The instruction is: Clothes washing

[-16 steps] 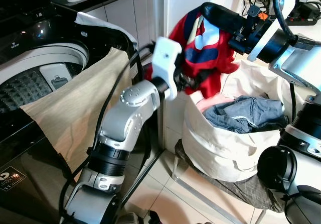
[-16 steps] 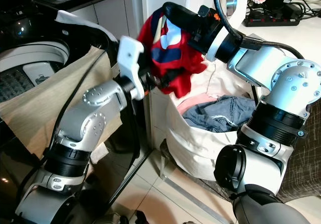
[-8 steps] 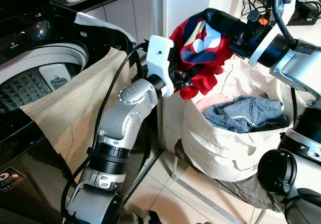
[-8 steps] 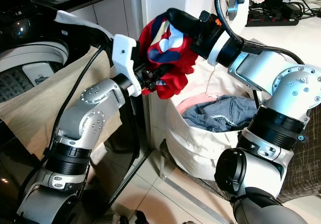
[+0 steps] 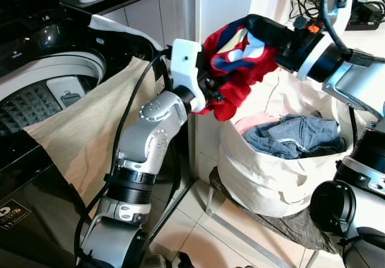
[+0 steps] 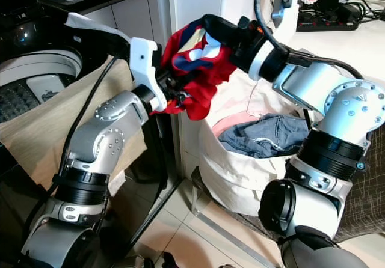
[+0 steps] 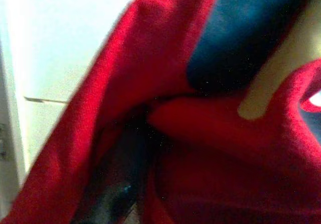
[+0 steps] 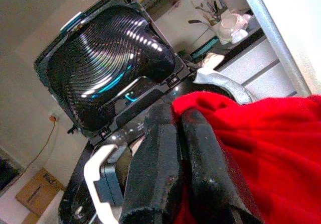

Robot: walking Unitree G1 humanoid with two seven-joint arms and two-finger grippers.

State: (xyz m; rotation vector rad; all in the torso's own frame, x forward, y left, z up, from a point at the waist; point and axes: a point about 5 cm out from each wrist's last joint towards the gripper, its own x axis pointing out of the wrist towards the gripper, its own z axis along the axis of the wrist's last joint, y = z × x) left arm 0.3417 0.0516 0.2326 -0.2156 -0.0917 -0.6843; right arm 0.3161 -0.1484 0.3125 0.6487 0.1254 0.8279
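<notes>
A red garment (image 5: 231, 76) with blue and white patches hangs in the air between the washing machine (image 5: 42, 94) and the white laundry bag (image 5: 271, 178). My right gripper (image 5: 245, 21) pinches its top edge from the right; in the right wrist view the two black fingers (image 8: 165, 169) lie pressed together on the red cloth (image 8: 271, 148). My left gripper (image 5: 212, 94) is buried in the garment's lower folds, shut on them. Red cloth (image 7: 225, 148) wraps a dark finger (image 7: 115, 184) in the left wrist view.
The top-loading washer stands open at the left, its lid (image 5: 30, 33) raised. A beige cloth (image 5: 90, 130) hangs over its front edge. The bag holds jeans (image 5: 295, 136) and a pink garment (image 5: 252, 122). Cables and a power strip (image 5: 367, 9) lie at the back right.
Both grippers have kept the red garment at about the same place and height. The cloth is more bunched between them.
</notes>
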